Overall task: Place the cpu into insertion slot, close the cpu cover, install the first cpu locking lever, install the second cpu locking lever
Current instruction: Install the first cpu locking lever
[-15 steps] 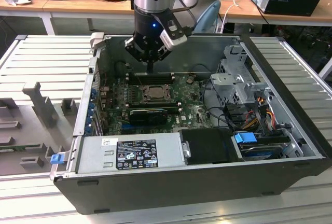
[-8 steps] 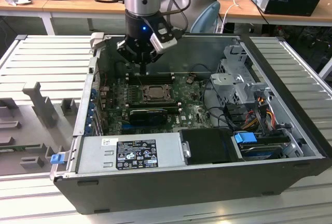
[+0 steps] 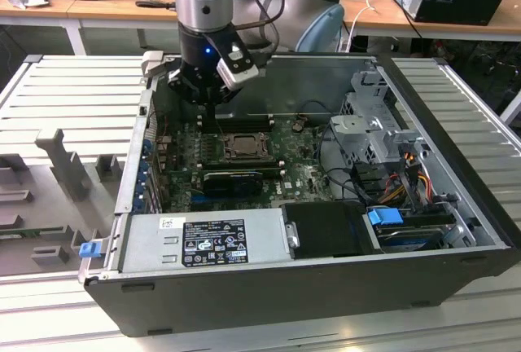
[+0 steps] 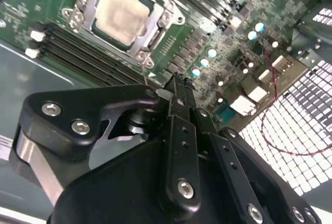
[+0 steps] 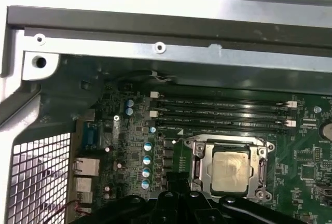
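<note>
Cannot see the insertion slot (image 5: pixel 232 148) contacts, buried under the cpu (image 5: pixel 231 171). Cannot judge contact between claw (image 4: pixel 178 80) and thin rod (image 4: pixel 144 72) beside it. Reads as clamped fully together, nothing visible in its grip. Tan, smudged square top, lying flat inside the cpu cover (image 5: pixel 259 168) window, near the claw.

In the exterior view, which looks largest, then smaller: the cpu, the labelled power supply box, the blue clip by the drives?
Largest: power supply box.
The cpu and the blue clip look alike; I leave them unranked.
</note>
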### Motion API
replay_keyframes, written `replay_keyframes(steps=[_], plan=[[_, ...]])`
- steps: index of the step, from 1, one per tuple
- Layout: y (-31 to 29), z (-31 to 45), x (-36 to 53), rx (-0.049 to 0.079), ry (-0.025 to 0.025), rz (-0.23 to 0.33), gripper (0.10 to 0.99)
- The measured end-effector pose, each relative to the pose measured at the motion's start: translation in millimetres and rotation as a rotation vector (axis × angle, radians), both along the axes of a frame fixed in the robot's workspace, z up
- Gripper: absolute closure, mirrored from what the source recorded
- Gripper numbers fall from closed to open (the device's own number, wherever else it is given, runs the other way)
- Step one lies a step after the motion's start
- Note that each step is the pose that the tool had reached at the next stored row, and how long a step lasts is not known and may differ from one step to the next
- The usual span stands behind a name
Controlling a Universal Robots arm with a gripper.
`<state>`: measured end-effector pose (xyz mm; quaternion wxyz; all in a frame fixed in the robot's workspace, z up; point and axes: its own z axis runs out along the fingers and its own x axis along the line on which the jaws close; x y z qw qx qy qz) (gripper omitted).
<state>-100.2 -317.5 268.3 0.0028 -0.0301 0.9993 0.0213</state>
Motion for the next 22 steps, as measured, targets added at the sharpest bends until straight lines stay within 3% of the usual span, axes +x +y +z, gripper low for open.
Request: replay_keyframes(steps=[8, 14, 22], plan=[[0.6, -4.5, -7.4, 0.0, -0.0002, 0.0, 0.98], [12.8, -6.2, -9.8, 0.001, 0.0, 0.0, 0.98], [24.3, -8.4, -12.4, 0.004, -0.0001, 0.0, 0.98]])
